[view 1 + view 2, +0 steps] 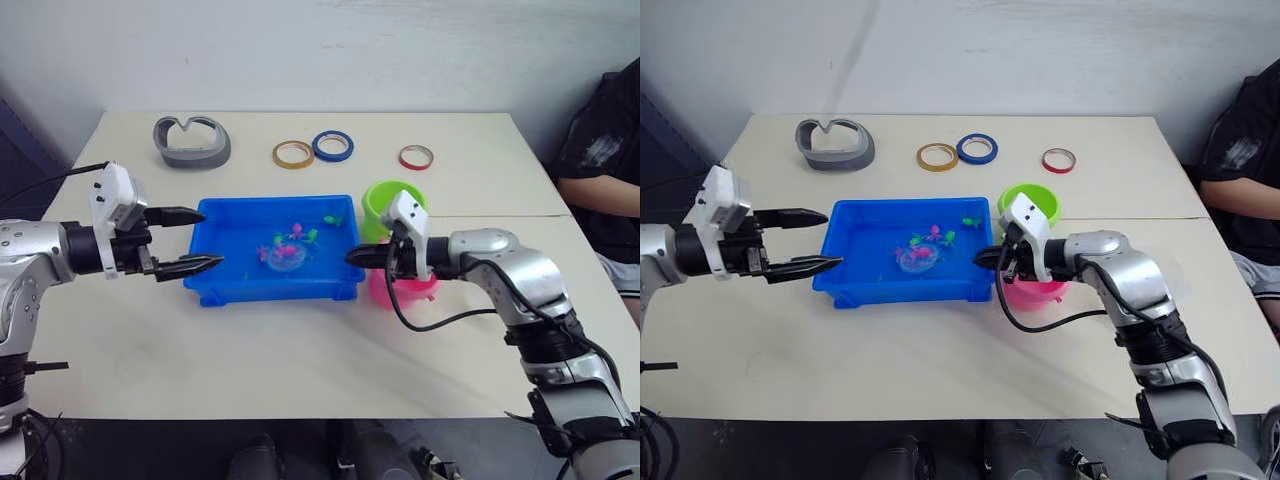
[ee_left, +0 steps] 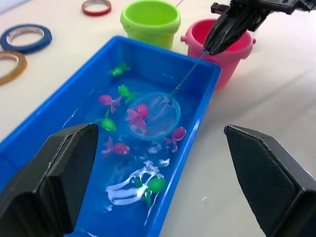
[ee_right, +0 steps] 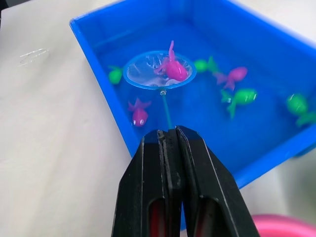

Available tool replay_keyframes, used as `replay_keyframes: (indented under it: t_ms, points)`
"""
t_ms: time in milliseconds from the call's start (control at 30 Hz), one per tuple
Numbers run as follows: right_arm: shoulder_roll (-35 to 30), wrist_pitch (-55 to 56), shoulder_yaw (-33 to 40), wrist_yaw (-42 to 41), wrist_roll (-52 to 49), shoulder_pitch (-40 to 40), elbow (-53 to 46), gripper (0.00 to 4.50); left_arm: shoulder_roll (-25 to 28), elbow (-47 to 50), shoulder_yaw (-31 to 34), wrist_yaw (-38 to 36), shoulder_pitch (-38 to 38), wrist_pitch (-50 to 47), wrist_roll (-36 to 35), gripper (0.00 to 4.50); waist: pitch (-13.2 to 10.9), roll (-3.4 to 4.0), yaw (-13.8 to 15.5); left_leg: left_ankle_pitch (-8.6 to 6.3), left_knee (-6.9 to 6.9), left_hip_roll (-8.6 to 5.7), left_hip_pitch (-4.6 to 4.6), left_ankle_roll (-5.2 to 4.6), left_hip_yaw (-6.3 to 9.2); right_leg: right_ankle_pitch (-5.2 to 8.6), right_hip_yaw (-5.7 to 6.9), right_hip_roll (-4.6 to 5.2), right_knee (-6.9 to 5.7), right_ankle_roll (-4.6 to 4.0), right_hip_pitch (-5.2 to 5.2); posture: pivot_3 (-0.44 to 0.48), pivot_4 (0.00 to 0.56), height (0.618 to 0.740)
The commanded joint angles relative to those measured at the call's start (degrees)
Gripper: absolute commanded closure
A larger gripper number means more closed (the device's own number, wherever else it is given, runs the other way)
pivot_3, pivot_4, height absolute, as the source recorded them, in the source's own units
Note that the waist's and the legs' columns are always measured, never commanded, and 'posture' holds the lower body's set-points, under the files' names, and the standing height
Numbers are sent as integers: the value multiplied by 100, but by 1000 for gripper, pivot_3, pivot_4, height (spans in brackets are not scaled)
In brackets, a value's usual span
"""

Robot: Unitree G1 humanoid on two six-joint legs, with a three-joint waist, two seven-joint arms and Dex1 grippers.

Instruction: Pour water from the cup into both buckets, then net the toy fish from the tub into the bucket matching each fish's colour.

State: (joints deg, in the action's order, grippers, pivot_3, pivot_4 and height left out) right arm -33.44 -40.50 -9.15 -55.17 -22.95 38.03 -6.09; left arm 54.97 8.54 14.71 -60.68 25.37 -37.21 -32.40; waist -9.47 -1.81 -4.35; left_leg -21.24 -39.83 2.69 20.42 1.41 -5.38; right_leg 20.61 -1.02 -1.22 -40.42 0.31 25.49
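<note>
A: Starting at the left, what is the left gripper (image 1: 190,240) doing?

B: It hangs just off the left end of the shallow bright blue plastic tub (image 1: 230,283), its two black fingers (image 2: 54,182) spread wide and holding nothing.

A: And inside the tub?

B: Water, with small pink and green plastic toy fish (image 2: 114,147) scattered through it. The thin blue hoop of the net (image 2: 154,116) sits among them near the middle, and one pink fish (image 3: 174,68) lies inside the ring. Whether the hoop is raised above the water or resting in it is hard to say.

A: Who holds the net?

B: The right gripper (image 3: 170,136), at the tub's right end, is clenched tight on the net's slim wire handle (image 3: 165,109), which slants down over the rim to the hoop.

A: The buckets?

B: The small round lime green bucket (image 1: 380,203) stands just beyond the tub's far right corner; the bright pink bucket (image 1: 1035,292) sits in front of it, just beside the tub, partly behind the right gripper.
</note>
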Motion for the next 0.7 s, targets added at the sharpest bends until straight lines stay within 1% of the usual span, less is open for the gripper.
replay_keyframes:
  t_ms: [33, 100, 233, 400, 567, 700]
  points:
    - [-190, 307, 494, 12, -158, -247, -641, 4500, -96, 126, 89, 43, 229, -233, -371, 34, 0, 0, 11, 0, 0, 0, 1, 0, 0, 0, 0, 0, 1, 0, 0, 0, 150, 740]
    - [-297, 283, 727, 57, -268, -488, -951, 4500, -185, 181, 42, 52, 338, -334, -494, 34, 0, 0, 22, 0, 0, 0, 0, 0, 0, 0, 0, 0, 1, 0, 0, 0, 150, 740]
    - [-518, 196, 1439, 258, -558, -1131, -1642, 4500, -321, 299, -211, -176, 529, -468, -738, 34, 0, 0, 47, 0, 1, 0, 0, 1, 0, 0, 0, 0, 1, 0, 0, 0, 150, 740]
    - [-795, 358, 2695, 541, -759, -2216, -2340, 4500, -600, 60, -680, -286, 992, -256, -554, 34, 0, 0, 142, 1, 1, -2, 0, 1, 0, 0, 0, 0, 3, 1, -2, 0, 150, 740]
    - [-1105, 715, 3621, 525, -578, -3408, -2765, 4500, -893, -335, -1140, -564, 1448, -17, -376, 34, 0, 0, 167, 1, 3, -6, -2, 1, -3, 0, -4, -3, 6, 2, -6, 0, 150, 740]
    - [-1113, 933, 4262, 588, -537, -4209, -2972, 4500, -1120, -720, -1438, -797, 1779, 221, -189, 34, 0, 0, 201, 3, 5, -5, -3, 5, -2, 0, -7, -15, 4, 2, -6, 0, 150, 740]
